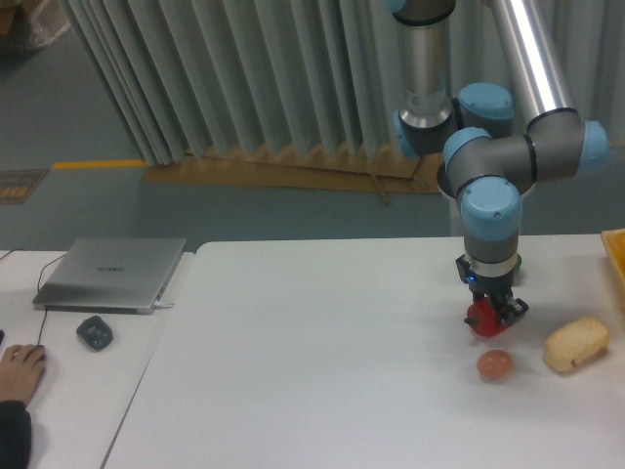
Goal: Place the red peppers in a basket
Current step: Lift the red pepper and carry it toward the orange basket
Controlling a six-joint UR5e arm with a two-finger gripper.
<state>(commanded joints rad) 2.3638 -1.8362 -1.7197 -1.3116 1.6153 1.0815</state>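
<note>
The gripper [494,318] points straight down from the arm's blue-capped wrist and is closed around the red pepper [482,320], its dark fingers pressed against the fruit's right side and top. The red pepper sits low over the white worktop [322,362], towards the right end; whether it rests on the surface or hangs just clear of it cannot be told from this view.

Just below the red pepper, nearer the camera, lies a small orange-pink egg [495,364], close to the pepper but apart from it. To the right of the egg rests a pale yellow bread-like lump [576,343], apart from both. Behind the wrist a sliver of a green pepper [517,261] peeks out, mostly hidden by the arm. At the far right edge of the picture shows the yellow-orange rim of the basket [616,256], well apart from the red pepper, with the lump lying between the two and nearer the camera.

Across on the left, a second, slightly lower desk [107,391] adjoins the worktop. It carries a closed silver laptop [112,274], a dark mouse-like object [94,333] just in front of it, and a person's hand [20,372] lying flat at the left edge. Grey vertical blinds [225,78] hang behind the scene.
</note>
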